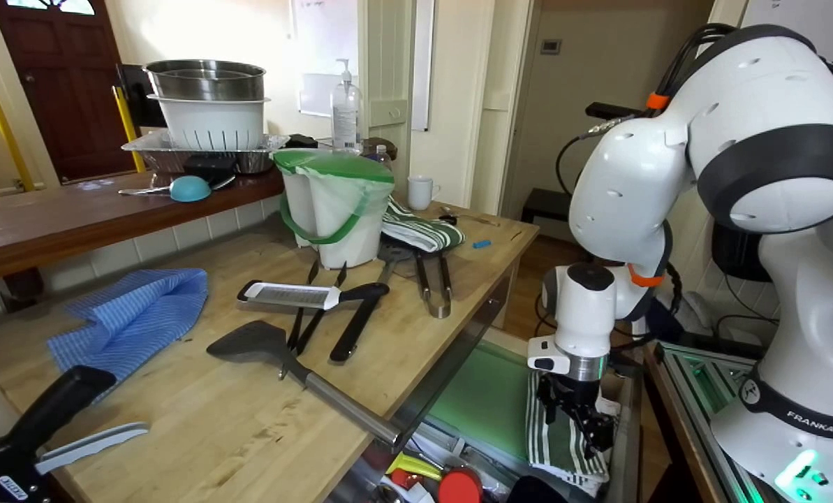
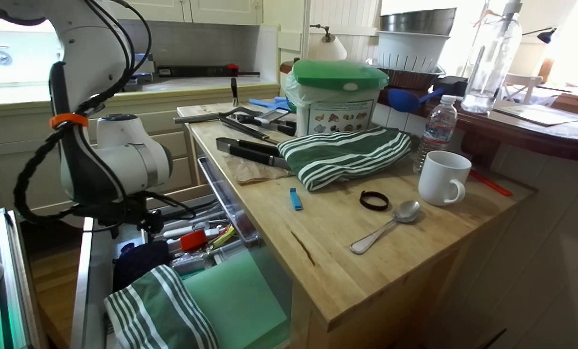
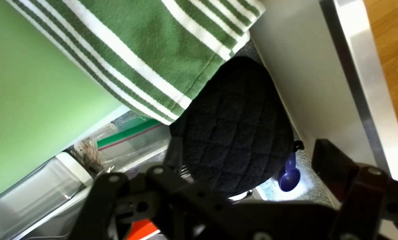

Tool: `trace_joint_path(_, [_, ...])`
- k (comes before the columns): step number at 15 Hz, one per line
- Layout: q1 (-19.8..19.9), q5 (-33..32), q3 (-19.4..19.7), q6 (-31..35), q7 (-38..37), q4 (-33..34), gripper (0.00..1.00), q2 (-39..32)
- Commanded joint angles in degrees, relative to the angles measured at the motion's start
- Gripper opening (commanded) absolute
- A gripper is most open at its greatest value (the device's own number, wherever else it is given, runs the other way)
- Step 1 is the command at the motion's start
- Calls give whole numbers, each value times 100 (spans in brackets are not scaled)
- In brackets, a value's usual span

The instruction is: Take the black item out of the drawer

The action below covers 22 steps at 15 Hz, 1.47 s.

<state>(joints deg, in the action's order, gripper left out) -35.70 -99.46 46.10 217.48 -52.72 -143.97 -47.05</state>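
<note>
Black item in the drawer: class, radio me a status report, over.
Gripper open, nothing held. Black item lying in drawer. Possibly in the way: striped cloth along its edge, maybe overlapping.

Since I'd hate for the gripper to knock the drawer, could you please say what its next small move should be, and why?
I would probably ease the open gripper slightly away from the wall of the drawer before lowering it: in the wrist view the black item shows between its fingers, but one of them overlaps that wall.
</note>
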Motion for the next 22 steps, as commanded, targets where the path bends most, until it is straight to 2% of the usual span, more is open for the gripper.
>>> trace_joint_path(1, [-108, -94, 8, 0, -226, 148, 100, -78])
trace_joint_path(6, [-361, -295, 84, -68, -762, 485, 100, -437])
trace_joint_path(8, [-362, -125, -14, -176, -682, 601, 100, -496])
trace_joint_path(18, [-494, 453, -1053, -692, -1042, 1575, 100, -1302])
trace_joint_path(22, [-510, 380, -1216, -712, -1435, 2027, 100, -1698])
